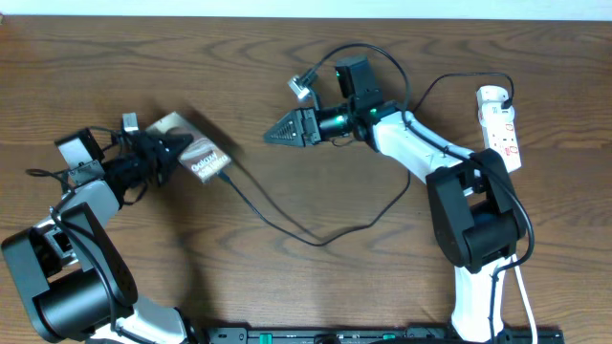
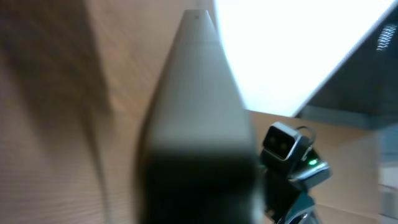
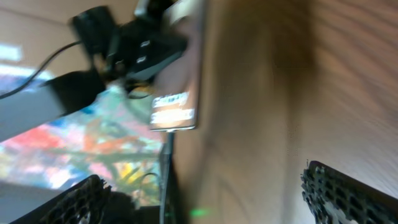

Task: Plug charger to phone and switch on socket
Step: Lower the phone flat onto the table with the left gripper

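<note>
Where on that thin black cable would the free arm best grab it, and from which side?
I'd take the charger on the straight stretch just past the phone, from above, fingers across it. It hangs in the air alone there, before the bend. The right gripper is open and close by; the left gripper is shut on the phone.

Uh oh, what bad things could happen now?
The left claw holds the phone by one end, so it might slip or twist. The charger cable loops loosely across the table near the open right claw, which could snag it and tug its end away from the phone.
</note>
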Available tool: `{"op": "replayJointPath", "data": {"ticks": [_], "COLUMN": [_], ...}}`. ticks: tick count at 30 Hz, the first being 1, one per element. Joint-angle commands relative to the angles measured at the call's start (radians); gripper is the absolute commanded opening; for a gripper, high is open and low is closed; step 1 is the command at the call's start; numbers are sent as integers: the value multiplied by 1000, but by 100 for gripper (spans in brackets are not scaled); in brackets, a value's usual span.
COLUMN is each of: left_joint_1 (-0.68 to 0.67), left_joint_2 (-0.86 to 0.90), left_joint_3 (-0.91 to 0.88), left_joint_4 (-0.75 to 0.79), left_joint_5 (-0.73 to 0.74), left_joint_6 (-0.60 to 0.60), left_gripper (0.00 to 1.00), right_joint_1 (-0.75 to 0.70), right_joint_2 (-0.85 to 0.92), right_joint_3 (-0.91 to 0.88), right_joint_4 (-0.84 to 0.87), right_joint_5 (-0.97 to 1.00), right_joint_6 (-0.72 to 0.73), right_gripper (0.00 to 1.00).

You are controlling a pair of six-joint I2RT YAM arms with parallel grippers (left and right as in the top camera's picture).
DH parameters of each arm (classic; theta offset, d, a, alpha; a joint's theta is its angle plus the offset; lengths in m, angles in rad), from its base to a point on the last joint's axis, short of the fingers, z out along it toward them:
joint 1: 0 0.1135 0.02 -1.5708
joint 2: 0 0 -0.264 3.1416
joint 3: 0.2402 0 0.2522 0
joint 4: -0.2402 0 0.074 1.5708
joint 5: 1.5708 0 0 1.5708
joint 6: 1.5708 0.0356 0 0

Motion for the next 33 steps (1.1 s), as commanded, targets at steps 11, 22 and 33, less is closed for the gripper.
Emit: {"op": "replayJointPath", "data": {"ticks": [11, 22, 33], "left_joint_1": [-100, -127, -127], "left_joint_2": [-11, -11, -11], "left_joint_3": [10, 10, 10], "left_joint_4": [-360, -418, -441], "left_joint_5": [-428, -568, -588], "left_joint_6": [408, 394, 391], "left_gripper": [7, 7, 15], "right_joint_1": [-50, -50, -50], "right_joint_2": [-32, -32, -32], "right_joint_3": [19, 19, 19], "right_joint_4": [-310, -340, -343], "right_joint_5": [440, 453, 453], "right_joint_6": [-209, -227, -227], "right_gripper": [99, 99, 99]}}
